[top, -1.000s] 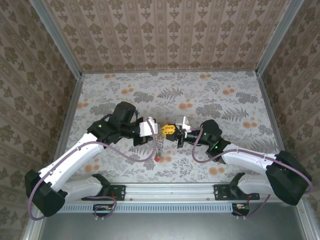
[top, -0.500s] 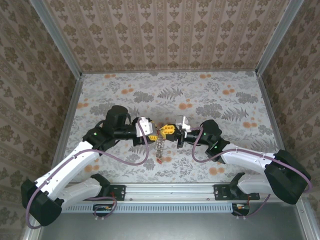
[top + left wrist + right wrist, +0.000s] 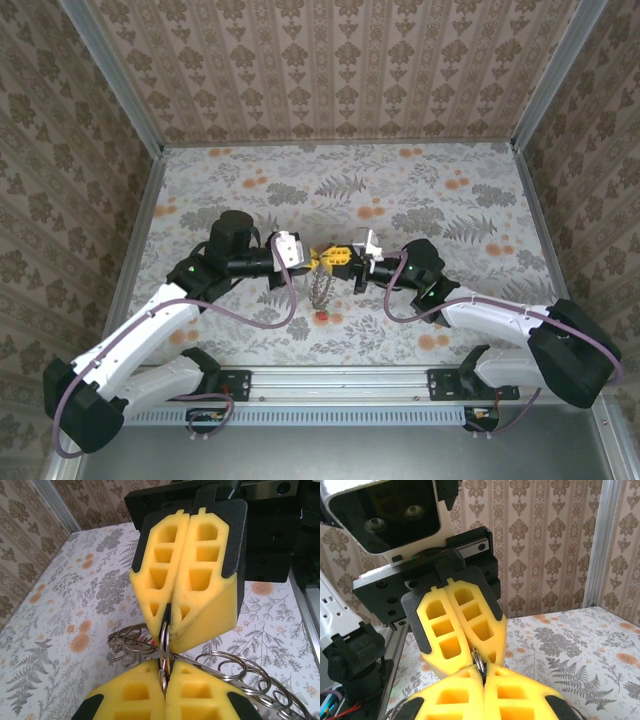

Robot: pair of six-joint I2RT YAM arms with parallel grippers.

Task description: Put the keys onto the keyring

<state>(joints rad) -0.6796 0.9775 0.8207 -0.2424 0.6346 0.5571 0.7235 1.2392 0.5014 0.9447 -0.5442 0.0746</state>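
My left gripper [image 3: 317,259] and right gripper [image 3: 341,258] meet tip to tip above the middle of the table. Both are shut on the same ring of the keyring [image 3: 320,290], a grey chain of wire rings that hangs below them. A red key [image 3: 322,316] dangles at its lower end, close to the table. In the left wrist view my left gripper [image 3: 165,676] pinches the keyring [image 3: 165,640] from below and the right gripper [image 3: 168,614] pinches it from above, with more rings spreading to both sides. In the right wrist view my right gripper [image 3: 483,674] holds the keyring [image 3: 478,659] against the left gripper [image 3: 470,650].
The flower-patterned table [image 3: 420,190] is walled by patterned panels on three sides with metal posts [image 3: 108,75] at the corners. A metal rail [image 3: 340,378] with both arm bases runs along the near edge. Both arms reach inward from the lower corners.
My left gripper opened briefly beside the keyring and shut on the ring again. The hanging chain and red key swung slightly right. The right gripper stayed shut in place.
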